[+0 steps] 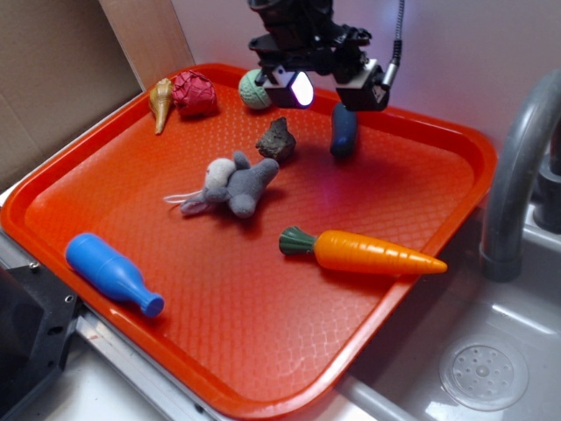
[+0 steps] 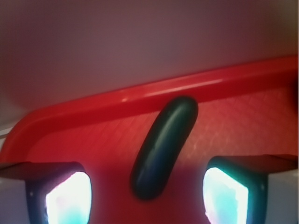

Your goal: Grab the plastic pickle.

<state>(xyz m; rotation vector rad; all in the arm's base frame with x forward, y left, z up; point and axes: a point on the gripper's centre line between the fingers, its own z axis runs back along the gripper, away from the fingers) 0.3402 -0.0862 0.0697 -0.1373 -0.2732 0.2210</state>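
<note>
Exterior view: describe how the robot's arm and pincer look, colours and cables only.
The arm is black, built of blocky black segments. The pincer has two black fingers with pale, glossy pads that glow whitish-cyan in the wrist view. A grey ribbed cable runs down to the right-hand block.

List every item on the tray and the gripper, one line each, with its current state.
gripper: open, above the pickle
plastic pickle: lying free, ungrasped
carrot: lying on its side
blue bottle: lying on its side
plush mouse: lying on tray
rock: resting on tray
red tray: flat, beside sink
</note>
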